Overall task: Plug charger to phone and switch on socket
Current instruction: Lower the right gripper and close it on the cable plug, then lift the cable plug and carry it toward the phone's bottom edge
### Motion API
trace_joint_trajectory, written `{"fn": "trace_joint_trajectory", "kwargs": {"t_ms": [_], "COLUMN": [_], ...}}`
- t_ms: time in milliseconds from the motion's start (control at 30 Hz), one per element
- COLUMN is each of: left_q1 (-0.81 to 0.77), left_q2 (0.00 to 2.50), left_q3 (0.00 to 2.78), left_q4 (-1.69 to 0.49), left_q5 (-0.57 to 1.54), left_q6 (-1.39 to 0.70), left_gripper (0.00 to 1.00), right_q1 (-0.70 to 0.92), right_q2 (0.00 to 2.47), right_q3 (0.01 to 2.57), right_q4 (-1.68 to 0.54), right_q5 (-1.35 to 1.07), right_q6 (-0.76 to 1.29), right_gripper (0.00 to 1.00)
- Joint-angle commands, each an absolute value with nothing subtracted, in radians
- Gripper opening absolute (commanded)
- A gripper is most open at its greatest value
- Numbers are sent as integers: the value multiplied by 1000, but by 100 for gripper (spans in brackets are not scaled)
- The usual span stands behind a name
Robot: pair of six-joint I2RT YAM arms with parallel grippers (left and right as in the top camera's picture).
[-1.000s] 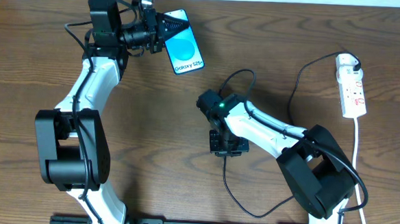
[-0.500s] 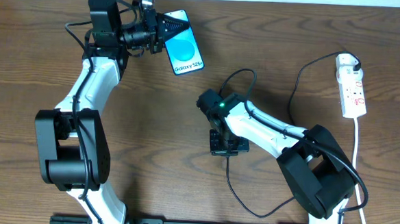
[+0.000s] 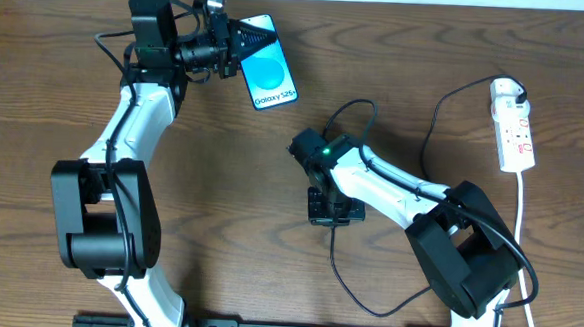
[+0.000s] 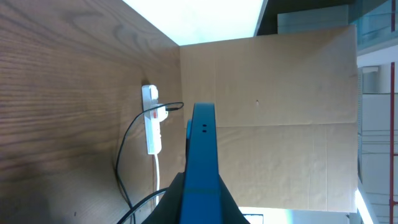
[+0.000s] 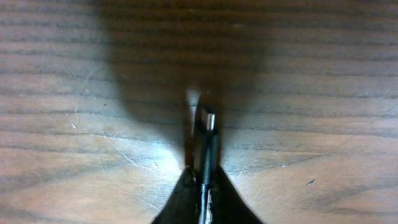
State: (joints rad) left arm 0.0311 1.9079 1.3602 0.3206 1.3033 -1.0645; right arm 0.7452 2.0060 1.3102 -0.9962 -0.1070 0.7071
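Observation:
My left gripper [image 3: 236, 46] is shut on the top end of the phone [image 3: 271, 70], whose blue screen faces up in the overhead view at the back of the table. The left wrist view shows the phone [image 4: 203, 149] edge-on between the gripper's [image 4: 202, 202] fingers. At mid-table my right gripper [image 3: 334, 214] points down at the wood, shut on the charger's black connector tip [image 5: 207, 140], which sticks out past the gripper [image 5: 203, 182]. The charger's black cable [image 3: 338, 271] trails toward the front edge. The white socket [image 3: 513, 125] lies at the far right with the white plug [image 3: 507, 92] in it.
A loop of black cable [image 3: 353, 111] rises behind the right arm's wrist. The socket's white lead [image 3: 523, 211] runs down the right side toward the front. In the left wrist view the socket [image 4: 151, 118] appears ahead, with a cardboard wall [image 4: 280, 124] beyond the table.
The right gripper's jaws have closed onto the connector tip, and it has shifted very slightly to the right. The left arm and the phone have not moved.

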Motion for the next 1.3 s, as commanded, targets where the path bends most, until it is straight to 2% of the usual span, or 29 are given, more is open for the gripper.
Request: {"fn": "trace_joint_trajectory", "kwargs": {"t_ms": [0,267,500,700,833,967,1100,1267], "left_q1": [35,35,53,88,102,101,102,102], "left_q2": [1887,1887,1887,1887,1887,1887,1887,1887], "left_q3": [1382,1382,1382,1382,1382,1382,1382,1382], "left_q4": [331,331,332,347,451,643,820,892], "left_q5": [1328,1328,1328,1328,1328,1328,1328,1324], "left_q6": [-1047,-1048,-1048,-1073,-1140,-1240,-1340,-1390], "left_gripper": [8,8,7,7,7,7,7,8], "right_q1": [740,690,533,443,418,406,393,376], "right_q2": [2015,2014,2014,2014,2014,2014,2014,2014], "right_q3": [1328,1346,1349,1348,1348,1348,1348,1349], "right_q4": [-995,-991,-820,-664,-574,-500,-376,-177], "right_q5": [-96,-169,-653,-993,-1134,-1212,-1407,-1562], "right_q6": [714,665,399,257,183,159,133,189], "right_gripper": [1,1,1,1,1,1,1,1]}}
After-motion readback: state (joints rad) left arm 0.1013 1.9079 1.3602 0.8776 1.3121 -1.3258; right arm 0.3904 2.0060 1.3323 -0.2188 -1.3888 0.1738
